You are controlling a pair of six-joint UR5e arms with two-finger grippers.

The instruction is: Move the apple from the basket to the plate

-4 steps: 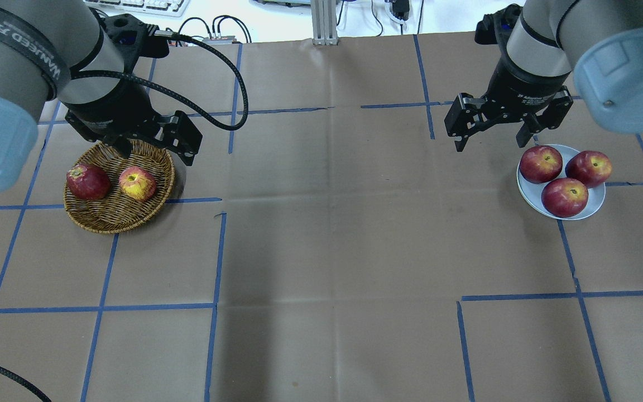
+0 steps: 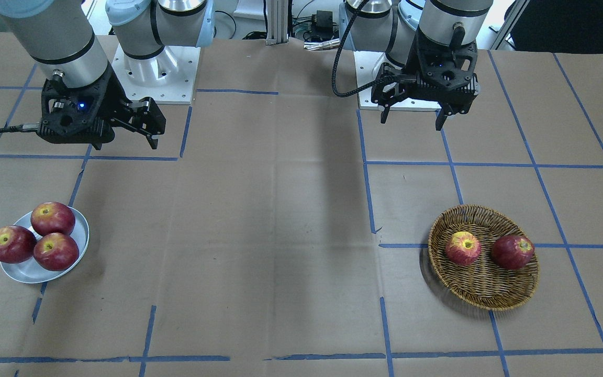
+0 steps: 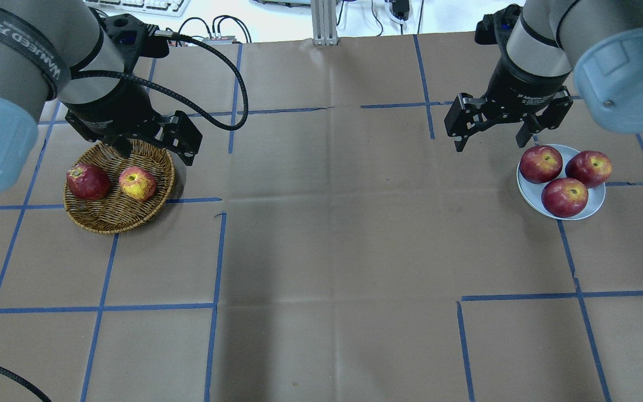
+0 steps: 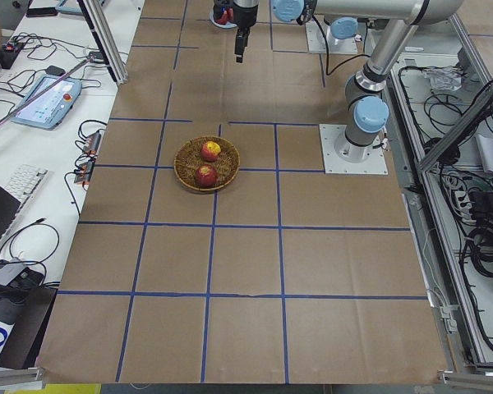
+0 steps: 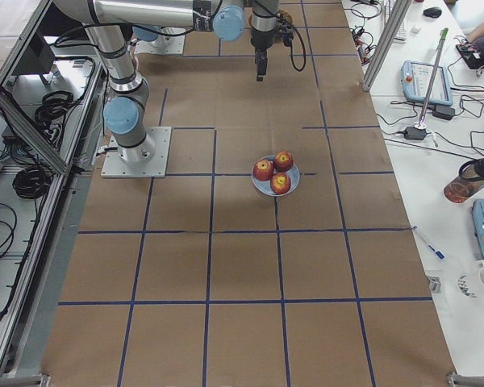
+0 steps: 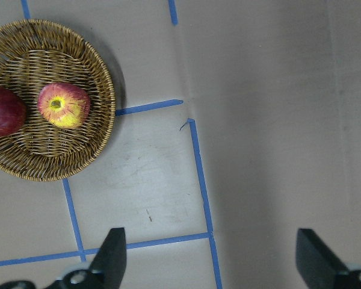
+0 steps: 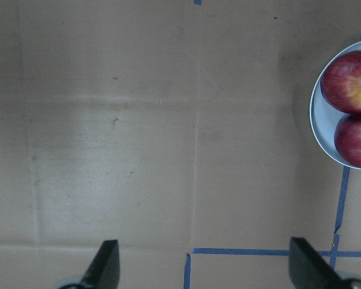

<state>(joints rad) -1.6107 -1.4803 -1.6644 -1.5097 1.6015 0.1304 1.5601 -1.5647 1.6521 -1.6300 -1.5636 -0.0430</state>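
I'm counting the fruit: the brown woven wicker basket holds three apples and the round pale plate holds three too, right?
Not quite. The overhead view shows only two apples in the brown woven wicker basket: one streaky red-and-yellow apple, one dark red apple. The round pale plate does hold three.

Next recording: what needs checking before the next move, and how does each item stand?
1. Left end effector open and empty: ok.
2. Streaky red apple with yellow patch lying exposed in the round woven brown wicker basket: ok.
3. Gap to the dark red apple beside it: ok, though narrow.
4. Left end effector centred over the streaky apple: not ok; the wrist view shows the apple off to one side.
5. Room on the round pale grey-white plate, holding three red apples: cannot tell; only a bare crescent shows.
6. Right end effector open and empty: ok.
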